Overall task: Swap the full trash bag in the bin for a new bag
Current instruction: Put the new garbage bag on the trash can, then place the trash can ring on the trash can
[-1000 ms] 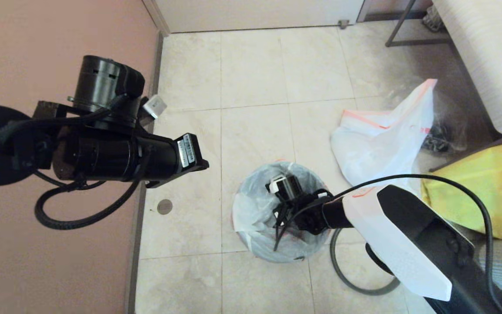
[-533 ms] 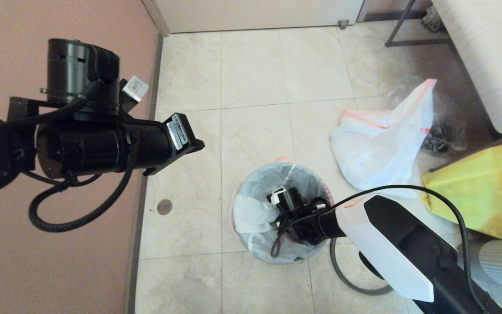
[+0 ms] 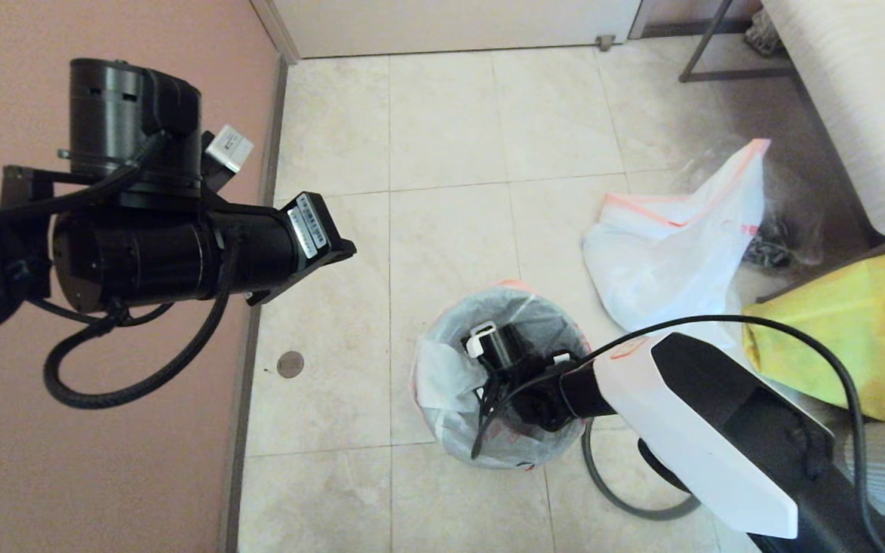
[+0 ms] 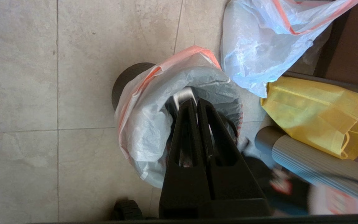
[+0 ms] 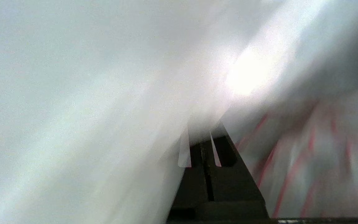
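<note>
The black bin (image 4: 126,77) stands on the tiled floor, lined with the new bag (image 3: 442,369), thin white film with a pink-orange hem and red print. My right arm reaches down into it; the right gripper (image 5: 202,140) is shut, its tips buried under the film (image 5: 104,93). Whether film is pinched does not show. The left gripper (image 4: 196,104) hangs shut and empty high above the bin; its arm (image 3: 166,246) is up at the left. The full trash bag (image 3: 665,253) sits on the floor right of the bin. A thin grey ring (image 3: 611,499) lies on the floor beside the bin.
A large yellow bag (image 3: 842,338) lies at the right, with a clear bag of dark contents (image 3: 780,223) behind the full bag. A pink wall (image 3: 66,461) runs along the left. A floor drain (image 3: 290,363) lies left of the bin, white furniture (image 3: 857,100) at the back right.
My left arm has risen and drawn back to the left. The right wrist has shifted inside the bin, and the bag's pink hem now shows over the far rim.
</note>
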### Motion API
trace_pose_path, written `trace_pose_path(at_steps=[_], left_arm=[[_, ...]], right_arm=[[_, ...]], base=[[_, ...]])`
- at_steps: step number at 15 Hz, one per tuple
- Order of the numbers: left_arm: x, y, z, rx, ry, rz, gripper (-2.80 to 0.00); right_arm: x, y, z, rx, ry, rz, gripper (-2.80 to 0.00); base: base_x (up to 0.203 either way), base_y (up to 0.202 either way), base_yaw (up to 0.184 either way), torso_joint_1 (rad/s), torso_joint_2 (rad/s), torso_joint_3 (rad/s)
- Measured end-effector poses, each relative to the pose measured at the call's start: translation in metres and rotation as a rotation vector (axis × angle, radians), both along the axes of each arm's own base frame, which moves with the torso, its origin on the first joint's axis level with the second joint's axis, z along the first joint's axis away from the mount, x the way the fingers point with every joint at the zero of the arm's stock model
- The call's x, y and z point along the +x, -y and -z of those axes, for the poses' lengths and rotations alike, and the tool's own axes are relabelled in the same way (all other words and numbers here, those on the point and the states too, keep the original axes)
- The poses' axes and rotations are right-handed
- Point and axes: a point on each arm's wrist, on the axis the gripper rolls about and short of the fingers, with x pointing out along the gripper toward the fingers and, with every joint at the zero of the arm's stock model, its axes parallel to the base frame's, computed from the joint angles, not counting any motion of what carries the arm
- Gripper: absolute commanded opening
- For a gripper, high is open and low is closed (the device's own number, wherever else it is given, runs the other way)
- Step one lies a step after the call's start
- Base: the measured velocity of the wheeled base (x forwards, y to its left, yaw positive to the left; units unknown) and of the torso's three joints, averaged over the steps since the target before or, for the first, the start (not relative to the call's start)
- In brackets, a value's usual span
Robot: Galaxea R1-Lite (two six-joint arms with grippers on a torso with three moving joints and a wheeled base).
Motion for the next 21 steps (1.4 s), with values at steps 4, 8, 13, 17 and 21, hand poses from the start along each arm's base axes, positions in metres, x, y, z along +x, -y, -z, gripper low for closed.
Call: trace_pose_path(at_steps=[4, 8, 13, 17, 21], left_arm=[[-0.001, 0.001, -0.001, -0.001, 0.003, 0.003, -2.8], [0.001, 0.004, 0.003, 0.005, -0.009, 0.01, -2.8], [0.007, 0.007, 0.008, 0.013, -0.023, 0.013, -2.8], [0.019, 0.014, 0.023, 0.024, -0.046, 0.01, -2.8], [0.024, 0.015, 0.028, 0.027, -0.061, 0.003, -2.8]], right_arm=[[-0.074, 0.004, -0.068, 0.108, -0.048, -0.039, -2.8], [-0.132, 0.071, -0.13, 0.142, -0.037, 0.043, -2.8], [-0.117, 0.24, -0.117, 0.092, -0.05, 0.515, -2.8], [-0.078, 0.321, -0.044, -0.009, -0.112, 0.627, -2.8], [-0.034, 0.343, 0.053, -0.109, -0.086, 0.459, -2.8]], base=[[0.0, 0.0, 0.0, 0.0, 0.0, 0.0], [0.0, 0.0, 0.0, 0.0, 0.0, 0.0], [0.0, 0.0, 0.0, 0.0, 0.0, 0.0], [0.0, 0.0, 0.0, 0.0, 0.0, 0.0], [0.0, 0.0, 0.0, 0.0, 0.0, 0.0]])
